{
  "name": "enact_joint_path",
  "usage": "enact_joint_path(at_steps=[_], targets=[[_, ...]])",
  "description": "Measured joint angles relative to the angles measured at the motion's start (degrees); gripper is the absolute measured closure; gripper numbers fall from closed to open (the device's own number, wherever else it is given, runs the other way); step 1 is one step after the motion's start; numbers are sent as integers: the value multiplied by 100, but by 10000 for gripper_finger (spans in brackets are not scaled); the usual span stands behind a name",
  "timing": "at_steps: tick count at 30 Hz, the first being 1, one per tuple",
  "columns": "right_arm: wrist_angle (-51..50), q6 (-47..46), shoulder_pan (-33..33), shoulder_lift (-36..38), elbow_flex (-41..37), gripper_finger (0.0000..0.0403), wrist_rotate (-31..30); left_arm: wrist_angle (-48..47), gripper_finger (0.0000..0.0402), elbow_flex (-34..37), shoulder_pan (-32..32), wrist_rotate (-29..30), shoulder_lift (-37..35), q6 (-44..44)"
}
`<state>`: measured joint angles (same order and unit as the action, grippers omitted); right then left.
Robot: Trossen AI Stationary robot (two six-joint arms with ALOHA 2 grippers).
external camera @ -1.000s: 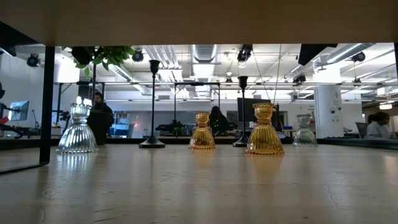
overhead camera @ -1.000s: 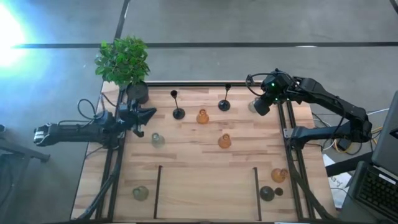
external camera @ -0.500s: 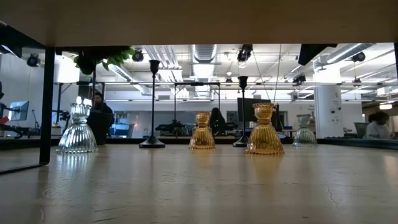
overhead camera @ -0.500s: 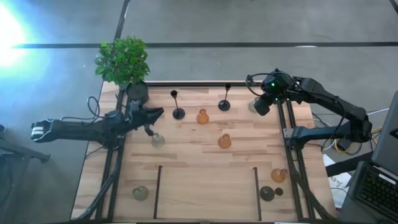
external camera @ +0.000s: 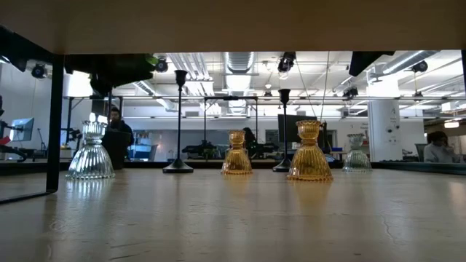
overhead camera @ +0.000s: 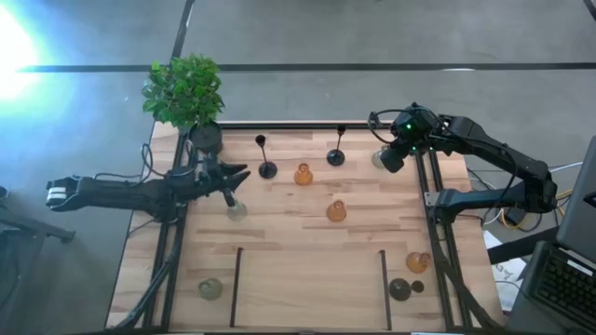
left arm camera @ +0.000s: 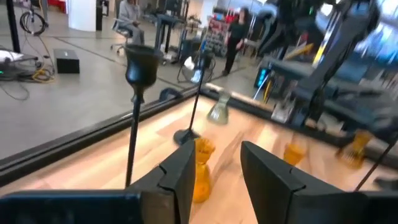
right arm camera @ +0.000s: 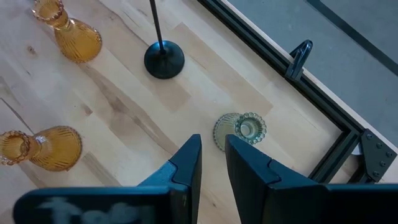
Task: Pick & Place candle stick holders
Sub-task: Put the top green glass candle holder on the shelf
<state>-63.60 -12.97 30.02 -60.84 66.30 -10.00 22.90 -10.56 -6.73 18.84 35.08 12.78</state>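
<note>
Two grippers are over the table (overhead camera: 307, 279). Left gripper (overhead camera: 235, 181), fingers apart and holding nothing, is just beside a clear holder (overhead camera: 237, 210) at the left edge. Right gripper (overhead camera: 386, 158), fingers narrowly apart, is above a greenish holder (right arm camera: 240, 130) in the far right corner.

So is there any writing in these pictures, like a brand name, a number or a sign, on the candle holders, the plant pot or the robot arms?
Yes, blurred white lettering starting with T on the right gripper.
The amber candle holders, the clear candle holder and the black stemmed holders carry no markings.
The plant pot and the table are plain.
The screens and red shelving in the room behind the table are too blurred to read.
</note>
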Motion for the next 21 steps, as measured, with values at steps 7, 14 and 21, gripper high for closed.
enact_joint_path(at_steps=[7, 14, 21], targets=[[3, 2, 0, 0, 0, 328, 0, -4, 268, -253, -2, 976, 539, -196], [7, 6, 0, 0, 0, 340, 0, -413, 255, -781, -3, 1007, 1197, -277], [7, -5, 0, 0, 0, 344, 0, -547, 203, -1232, -44, 1615, 1826, -413]])
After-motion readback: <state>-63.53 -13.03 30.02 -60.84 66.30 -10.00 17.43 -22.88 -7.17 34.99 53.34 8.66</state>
